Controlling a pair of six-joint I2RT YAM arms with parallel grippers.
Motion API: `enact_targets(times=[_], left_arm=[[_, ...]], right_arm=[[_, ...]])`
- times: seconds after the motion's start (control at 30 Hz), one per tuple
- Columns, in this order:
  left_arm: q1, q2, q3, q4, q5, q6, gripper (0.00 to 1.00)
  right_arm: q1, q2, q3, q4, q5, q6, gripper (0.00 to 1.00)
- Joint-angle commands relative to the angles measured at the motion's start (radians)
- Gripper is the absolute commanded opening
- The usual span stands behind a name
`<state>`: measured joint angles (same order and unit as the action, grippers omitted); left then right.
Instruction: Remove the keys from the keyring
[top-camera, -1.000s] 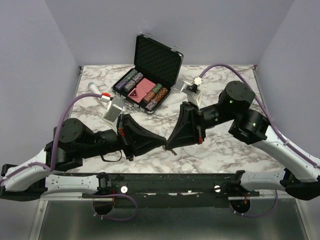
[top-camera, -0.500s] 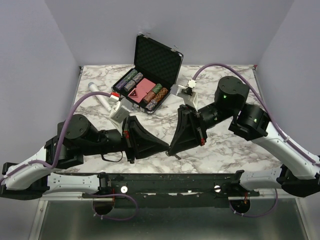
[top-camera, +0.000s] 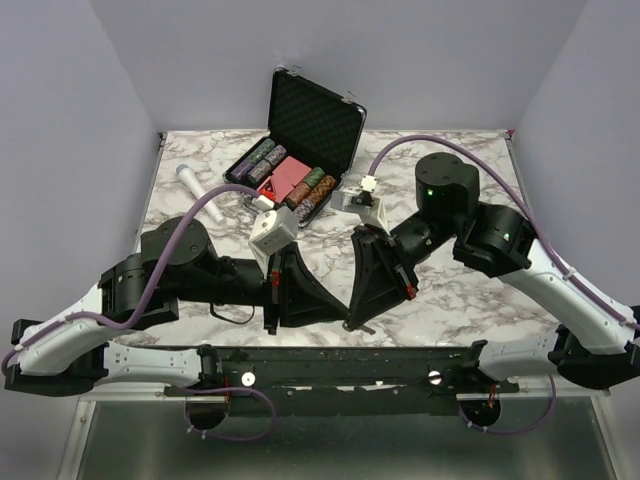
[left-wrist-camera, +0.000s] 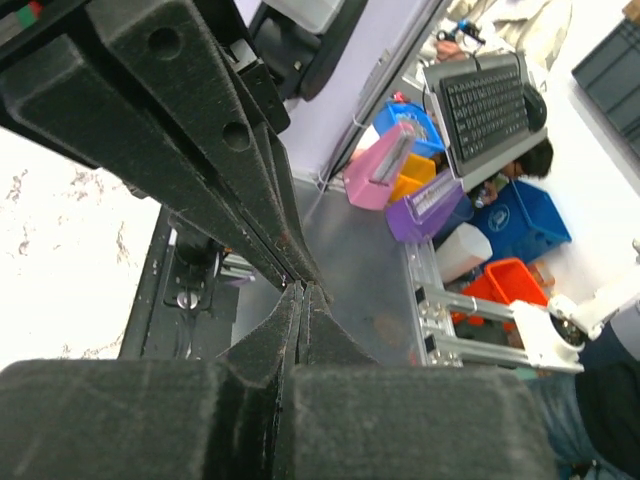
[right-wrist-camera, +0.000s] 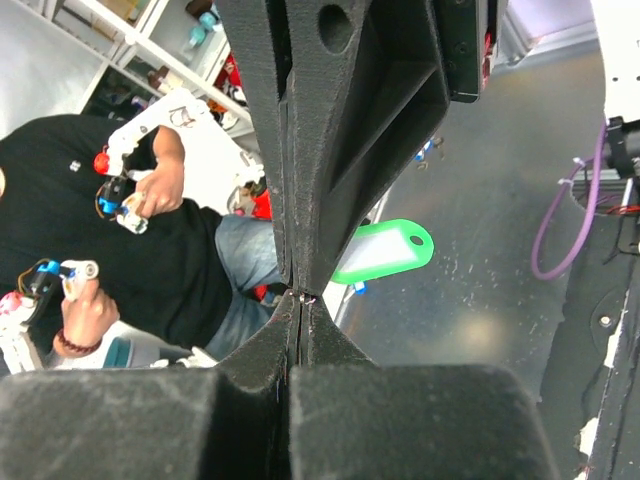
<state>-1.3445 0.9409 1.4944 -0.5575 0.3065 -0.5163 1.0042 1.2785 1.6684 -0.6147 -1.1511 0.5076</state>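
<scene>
My left gripper (top-camera: 338, 306) and right gripper (top-camera: 350, 320) meet tip to tip above the table's near edge, both with jaws pressed shut. In the right wrist view a thin grey glint of the keyring (right-wrist-camera: 308, 294) shows where my right gripper (right-wrist-camera: 300, 298) touches the left one's fingers (right-wrist-camera: 330, 150). The bright green key tag (right-wrist-camera: 385, 252) sticks out just behind those fingers. In the left wrist view my left gripper (left-wrist-camera: 300, 292) is shut against the right one's fingers (left-wrist-camera: 180, 130); ring and tag are hidden there and in the top view.
An open black chip case (top-camera: 312, 118) holding poker chips stands at the back centre. A white microphone (top-camera: 195, 185) lies at the back left. The black front rail (top-camera: 330, 365) runs just below the gripper tips. A person shows beyond the table (right-wrist-camera: 120, 260).
Both grippers, still tip to tip, have moved toward the near edge and slightly right. The left arm swung right; the right wrist dropped lower and nearer.
</scene>
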Motion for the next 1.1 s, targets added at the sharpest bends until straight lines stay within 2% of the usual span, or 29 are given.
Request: enact_targets(times=[0.0,0.17,0.3,0.4,0.47,0.6,0.73,0.83,1.07], left_arm=[[-0.021,0.085,0.026,-0.143,0.270,0.022,0.00],[-0.018,0.099,0.004,-0.125,0.299,0.013,0.00],[-0.012,0.085,-0.020,-0.085,0.254,-0.016,0.00],[-0.007,0.064,-0.022,-0.058,0.179,-0.042,0.12],[-0.005,0.053,-0.013,-0.055,0.119,-0.054,0.15],[-0.005,0.030,-0.011,-0.022,0.057,-0.076,0.48],[-0.007,-0.007,-0.022,0.008,-0.035,-0.096,0.67],[-0.005,-0.053,-0.036,0.034,-0.108,-0.103,0.74],[-0.005,-0.195,-0.183,0.172,-0.277,-0.148,0.75]], right_arm=[[-0.019,0.045,0.014,0.050,0.105,-0.027,0.01],[-0.019,0.030,-0.024,0.087,0.103,-0.008,0.01],[-0.019,0.012,-0.059,0.110,0.105,0.003,0.01],[-0.019,-0.004,-0.073,0.121,0.111,0.008,0.01],[-0.018,-0.013,-0.079,0.125,0.114,0.011,0.01],[-0.019,-0.022,-0.085,0.133,0.120,0.017,0.01],[-0.018,-0.036,-0.091,0.144,0.129,0.022,0.01],[-0.019,-0.047,-0.095,0.151,0.140,0.026,0.01],[-0.019,-0.094,-0.125,0.228,0.179,0.071,0.01]])
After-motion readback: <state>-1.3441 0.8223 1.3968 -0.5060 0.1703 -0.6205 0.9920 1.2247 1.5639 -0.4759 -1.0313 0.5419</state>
